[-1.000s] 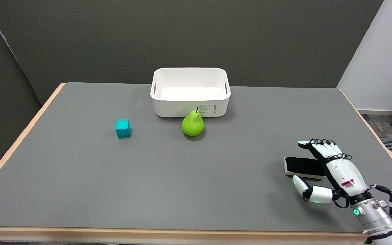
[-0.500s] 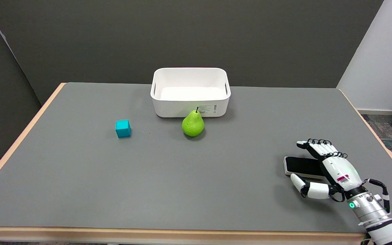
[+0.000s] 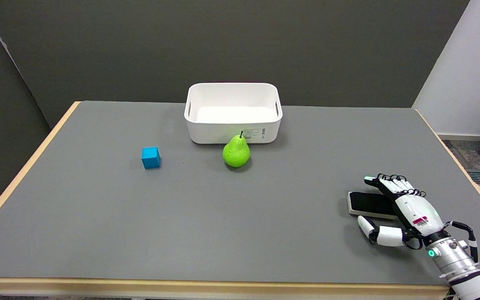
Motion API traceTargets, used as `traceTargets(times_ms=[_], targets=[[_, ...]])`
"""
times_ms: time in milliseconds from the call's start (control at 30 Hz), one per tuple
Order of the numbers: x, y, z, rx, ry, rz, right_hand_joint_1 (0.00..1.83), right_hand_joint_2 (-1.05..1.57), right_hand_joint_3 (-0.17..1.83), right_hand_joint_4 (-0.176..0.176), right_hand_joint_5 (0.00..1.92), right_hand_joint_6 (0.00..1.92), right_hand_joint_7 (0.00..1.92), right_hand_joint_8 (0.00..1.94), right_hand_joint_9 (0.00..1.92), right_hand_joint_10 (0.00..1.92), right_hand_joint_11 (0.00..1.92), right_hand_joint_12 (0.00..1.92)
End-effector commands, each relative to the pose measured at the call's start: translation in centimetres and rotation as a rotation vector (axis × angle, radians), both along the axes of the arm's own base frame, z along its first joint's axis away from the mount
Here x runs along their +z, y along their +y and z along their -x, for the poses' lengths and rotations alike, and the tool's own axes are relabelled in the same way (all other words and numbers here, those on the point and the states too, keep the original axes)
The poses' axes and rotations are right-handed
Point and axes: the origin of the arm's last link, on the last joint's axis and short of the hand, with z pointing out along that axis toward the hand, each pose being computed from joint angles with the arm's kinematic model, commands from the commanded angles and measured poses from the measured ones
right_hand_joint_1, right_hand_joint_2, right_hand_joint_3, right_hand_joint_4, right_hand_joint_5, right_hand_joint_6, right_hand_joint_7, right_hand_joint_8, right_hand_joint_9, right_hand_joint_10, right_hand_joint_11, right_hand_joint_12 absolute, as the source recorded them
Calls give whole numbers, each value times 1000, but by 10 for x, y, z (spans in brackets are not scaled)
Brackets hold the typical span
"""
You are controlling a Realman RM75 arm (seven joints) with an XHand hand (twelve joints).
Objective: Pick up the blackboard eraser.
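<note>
While our right hand rests spread beside the blackboard eraser lying flat near the table's right edge, we judge the grasp pending: the fingers have yet to close.

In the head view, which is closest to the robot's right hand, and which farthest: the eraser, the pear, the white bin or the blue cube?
From the right hand:
1. Blackboard eraser, right beside the hand, partly behind it.
2. Green pear, mid-table, in front of the bin.
3. White bin, at the table's far side, just beyond the pear.
4. Blue cube, farthest, on the picture's left.
</note>
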Motion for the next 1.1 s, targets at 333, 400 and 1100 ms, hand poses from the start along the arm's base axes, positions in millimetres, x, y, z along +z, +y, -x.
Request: traceTargets(times_ms=[333, 400, 1100], targets=[[-11, -9, -16, 168, 26, -11, 1327, 1038, 336, -48, 517, 1073, 800, 1349, 687, 1285, 451, 1640], [-13, -12, -19, 182, 30, -22, 1219, 1192, 131, -153, 534, 1421, 855, 1363, 762, 1306, 552, 1684], [-60, -148, -170, 541, 156, -180, 1186, 1123, 308, -176, 674, 1464, 726, 1495, 805, 1642, 363, 1921]])
